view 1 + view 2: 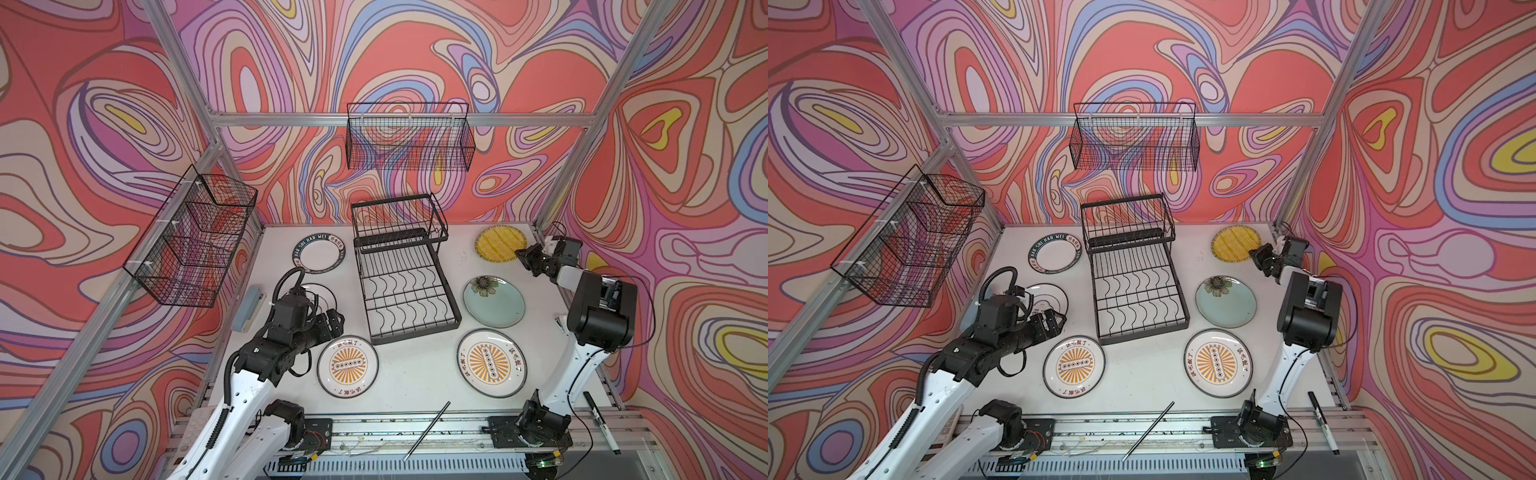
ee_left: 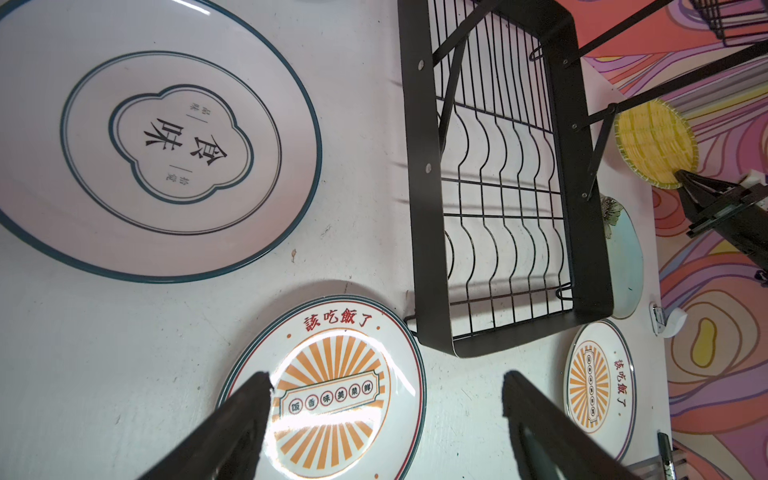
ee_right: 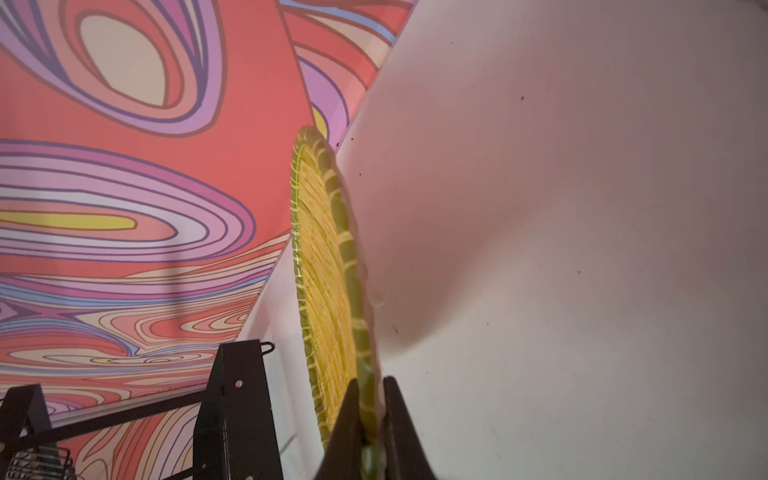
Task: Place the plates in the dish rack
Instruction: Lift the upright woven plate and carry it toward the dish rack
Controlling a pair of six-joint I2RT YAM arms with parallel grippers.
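- Jaws of the right gripper [image 3: 370, 384] clamp the near rim of the yellow plate [image 3: 328, 270], which sits at the far right corner of the worktop [image 1: 419, 374].
- Left gripper [image 2: 386, 380] hovers near a sunburst plate [image 2: 332, 395], jaws wide apart.
- Dish rack [image 1: 415, 332] stands mid-worktop, left of the yellow plate.

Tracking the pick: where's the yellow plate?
In both top views, the yellow plate sits back right, beyond the green flowered plate, rim pinched by the right gripper.

The white desk [image 1: 415, 386] bore a wire rack [image 1: 409, 291] at centre, with plates [image 1: 494, 302] at two, three, five, seven, nine and ten o'clock.
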